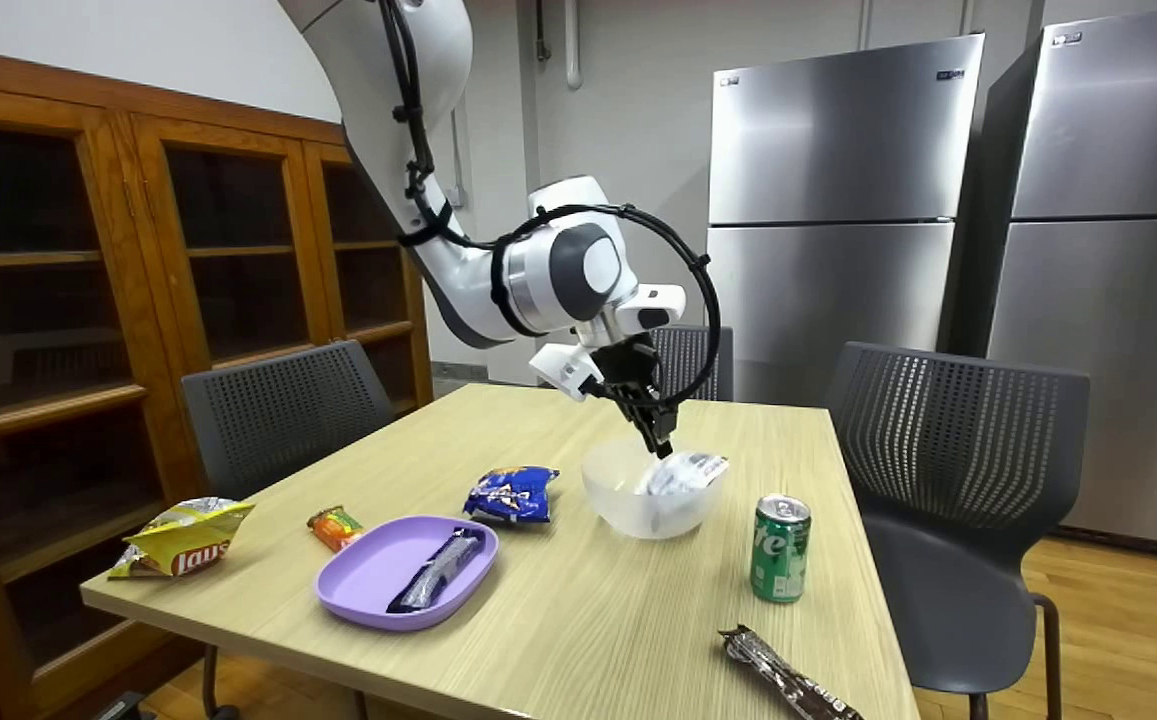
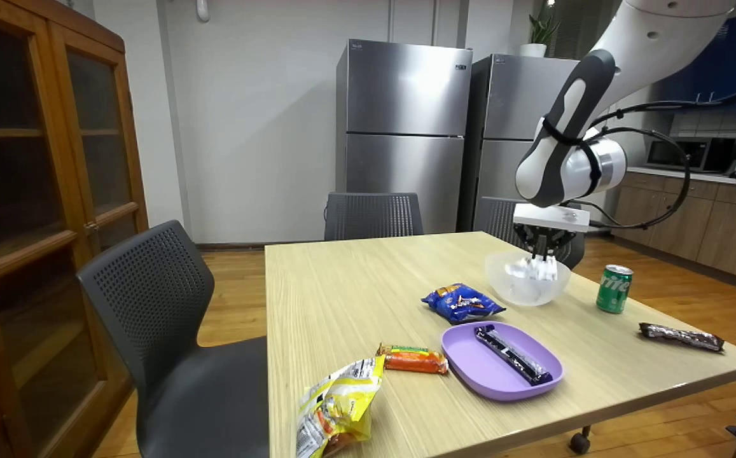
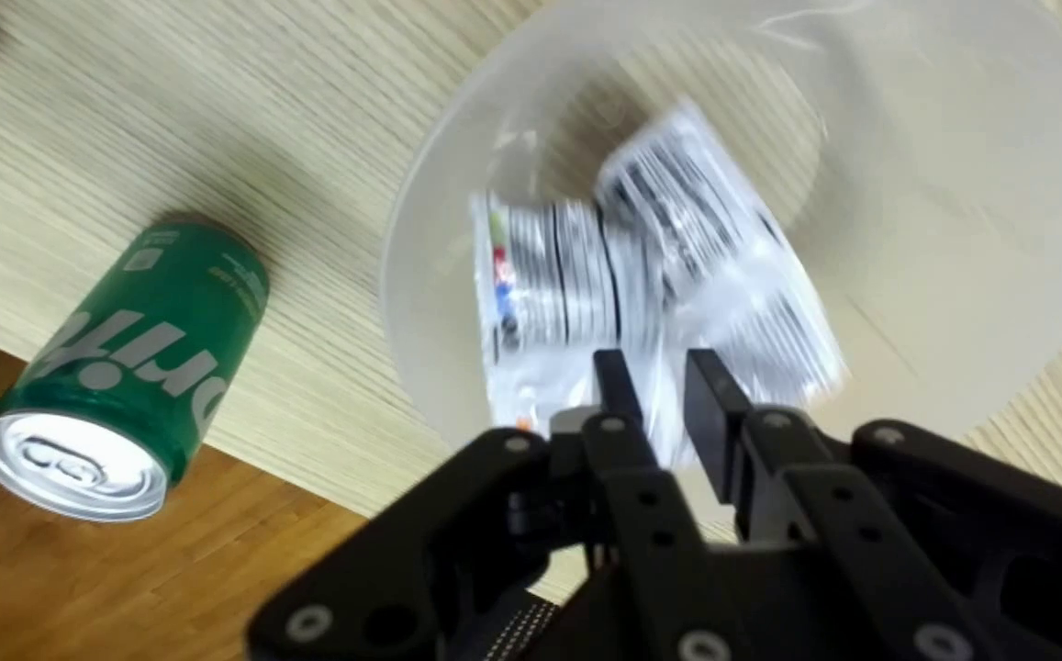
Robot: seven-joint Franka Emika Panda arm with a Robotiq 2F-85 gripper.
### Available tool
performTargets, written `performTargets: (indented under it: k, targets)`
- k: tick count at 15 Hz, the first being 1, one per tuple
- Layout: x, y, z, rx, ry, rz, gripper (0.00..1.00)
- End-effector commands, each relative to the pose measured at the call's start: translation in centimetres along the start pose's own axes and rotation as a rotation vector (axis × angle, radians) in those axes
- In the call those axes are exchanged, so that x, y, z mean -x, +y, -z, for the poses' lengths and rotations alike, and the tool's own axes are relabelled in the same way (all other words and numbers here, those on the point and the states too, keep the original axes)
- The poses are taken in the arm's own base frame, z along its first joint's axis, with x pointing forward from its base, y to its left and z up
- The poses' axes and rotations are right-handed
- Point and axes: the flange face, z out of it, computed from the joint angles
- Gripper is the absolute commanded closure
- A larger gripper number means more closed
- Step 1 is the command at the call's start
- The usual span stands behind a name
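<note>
My jaws stand narrowly parted at the white packaging — I can't tell whether they pinch it. It is inside the frosted bowl, one piece or two I can't say. Good handling here, I judge, calls for slow, central moves, the gripper clear of the bowl's edge. Outward I count one green can, one blue bag, one purple plate bearing one dark bar, one brown bar, one orange packet, one yellow bag — then three chairs, two refrigerators.
</note>
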Motion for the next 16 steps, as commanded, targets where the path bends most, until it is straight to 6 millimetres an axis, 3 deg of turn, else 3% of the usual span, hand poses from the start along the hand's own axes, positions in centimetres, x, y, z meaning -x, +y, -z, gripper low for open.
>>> performTargets:
  k: [1,7,16]
  targets:
    - [-0.9,-0.4,-0.1,0.009,-0.001,-0.023,0.45]
    - [-0.6,1.4,1.1,0.015,-0.023,-0.037,0.01]
    - [2.1,7.1,4.4,0.041,-0.124,-0.031,0.0]
